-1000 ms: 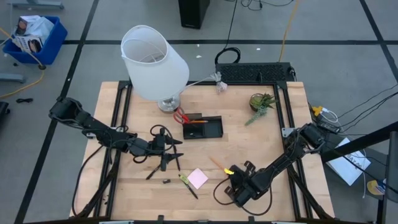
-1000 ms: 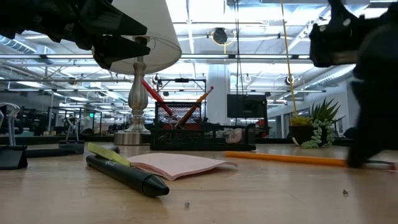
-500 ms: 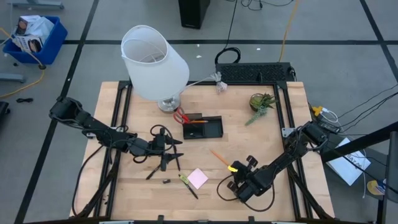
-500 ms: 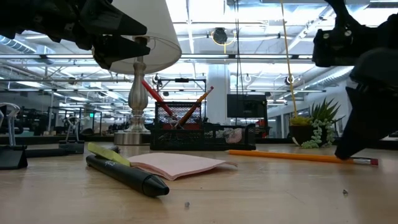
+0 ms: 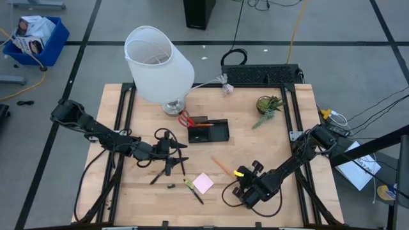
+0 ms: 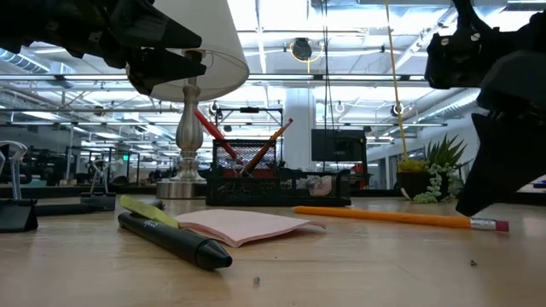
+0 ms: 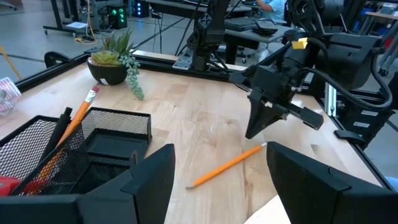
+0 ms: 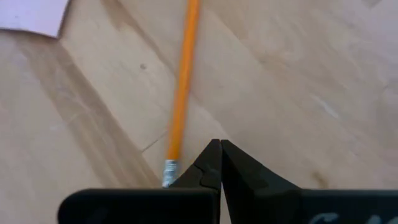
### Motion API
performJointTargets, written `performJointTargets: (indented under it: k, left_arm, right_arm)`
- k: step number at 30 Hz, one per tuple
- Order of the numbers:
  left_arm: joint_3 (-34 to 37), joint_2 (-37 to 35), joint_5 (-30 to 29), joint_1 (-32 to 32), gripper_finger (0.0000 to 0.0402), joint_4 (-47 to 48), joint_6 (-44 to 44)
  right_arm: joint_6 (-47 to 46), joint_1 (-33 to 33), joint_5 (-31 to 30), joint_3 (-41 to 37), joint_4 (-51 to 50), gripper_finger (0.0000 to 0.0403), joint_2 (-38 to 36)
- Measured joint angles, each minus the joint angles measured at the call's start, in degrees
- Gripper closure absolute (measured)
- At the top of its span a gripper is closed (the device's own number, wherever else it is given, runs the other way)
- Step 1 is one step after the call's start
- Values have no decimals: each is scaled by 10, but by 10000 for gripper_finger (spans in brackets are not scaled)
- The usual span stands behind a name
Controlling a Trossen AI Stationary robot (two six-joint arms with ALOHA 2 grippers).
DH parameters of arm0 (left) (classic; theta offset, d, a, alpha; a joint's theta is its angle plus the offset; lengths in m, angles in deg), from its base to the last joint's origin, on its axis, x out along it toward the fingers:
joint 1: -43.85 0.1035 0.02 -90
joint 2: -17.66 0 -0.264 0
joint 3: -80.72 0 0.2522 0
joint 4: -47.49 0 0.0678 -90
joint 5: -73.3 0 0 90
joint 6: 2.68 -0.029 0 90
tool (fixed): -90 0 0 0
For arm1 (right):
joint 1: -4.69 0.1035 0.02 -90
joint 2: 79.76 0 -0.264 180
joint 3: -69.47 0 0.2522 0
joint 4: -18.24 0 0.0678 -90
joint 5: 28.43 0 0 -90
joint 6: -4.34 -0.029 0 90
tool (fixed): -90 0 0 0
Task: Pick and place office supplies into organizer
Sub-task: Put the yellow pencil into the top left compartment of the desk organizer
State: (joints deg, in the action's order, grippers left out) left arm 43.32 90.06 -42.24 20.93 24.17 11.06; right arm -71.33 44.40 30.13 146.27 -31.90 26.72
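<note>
Wooden bench (image 5: 281, 140) carries everything; white lamp (image 5: 158, 64) stands at far-left, w/ black mesh organizer (image 5: 209, 131) just beside its base, red-handled scissors (image 5: 185, 119) and an orange pencil (image 5: 203, 124) already in it; small potted plant (image 5: 268, 105) far-right. Left gripper (image 5: 181, 154) hovers mid-left above the bench, fingers spread apart, nothing between them. Right gripper (image 8: 216, 163) sits low near front-right, fingers pressed together tip to tip, empty, just beside the eraser end of a loose orange pencil (image 5: 222, 167) lying flat on the bench. Pink sticky-note pad (image 5: 204, 183) lies near front centre; yellow-green marker (image 5: 190, 184) and black pen (image 6: 175, 240) just beside its edge.
</note>
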Motion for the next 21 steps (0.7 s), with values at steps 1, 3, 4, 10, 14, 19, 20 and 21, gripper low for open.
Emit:
performJointTargets:
  k: [1,3,4,10,14,19,20,21]
  left_arm:
    - [0,0,0,0,146,0,0]
    - [0,0,0,0,146,0,0]
    - [0,0,0,0,146,0,0]
    - [0,0,0,0,146,0,0]
    - [0,0,0,0,146,0,0]
    - [0,0,0,0,146,0,0]
    - [0,0,0,0,146,0,0]
    - [0,0,0,0,146,0,0]
  right_arm:
    - [0,0,-2,0,4,403,-2]
    - [0,0,-14,0,28,403,-10]
    - [2,0,-22,0,48,403,-12]
    - [28,11,-49,1,123,403,0]
    - [8,48,-89,0,162,403,11]
    - [-8,82,-176,0,186,403,37]
    - [-12,82,-180,1,192,403,46]
    - [-15,81,-179,1,196,403,56]
